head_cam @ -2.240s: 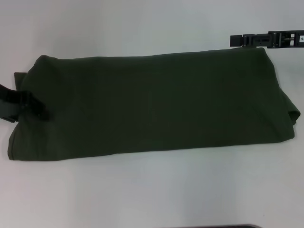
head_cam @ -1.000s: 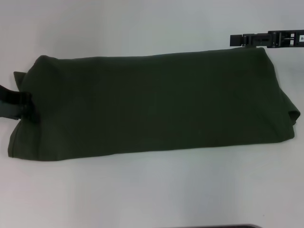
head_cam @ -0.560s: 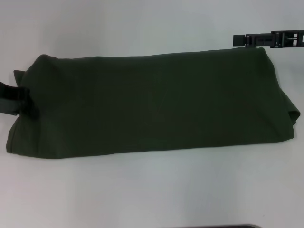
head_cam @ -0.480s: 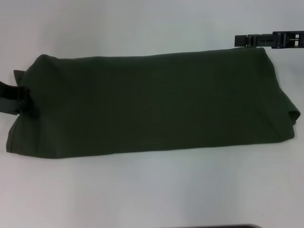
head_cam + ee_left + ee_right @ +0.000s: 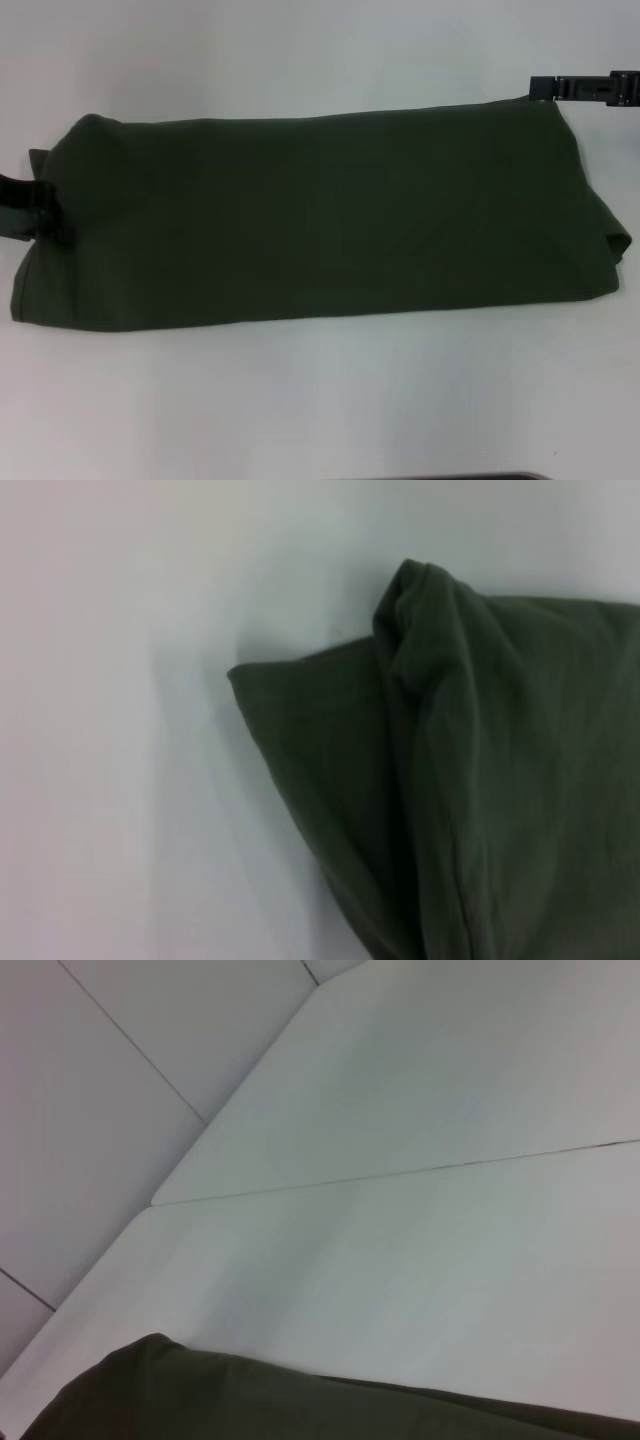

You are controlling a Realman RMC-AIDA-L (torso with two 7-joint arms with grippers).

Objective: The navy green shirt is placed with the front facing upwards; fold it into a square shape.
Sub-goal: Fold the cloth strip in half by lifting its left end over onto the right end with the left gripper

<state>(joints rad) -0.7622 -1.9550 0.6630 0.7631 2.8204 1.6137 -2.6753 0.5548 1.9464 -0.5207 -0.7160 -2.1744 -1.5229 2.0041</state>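
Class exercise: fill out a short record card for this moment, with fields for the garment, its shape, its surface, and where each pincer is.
garment: navy green shirt, plain side up, no lettering visible
shape: folded into a long band running across the table, not yet a square
surface: white table
left pincer: at the shirt's left end, touching the cloth edge; grip unclear
right pincer: at the far right corner of the shirt, above its far edge; grip unclear
left wrist view: shows a folded corner of the shirt

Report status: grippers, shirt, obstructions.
Left gripper at shirt's left end; right gripper by far right corner. Navy green shirt folded into long band, not square. Nothing obstructing.
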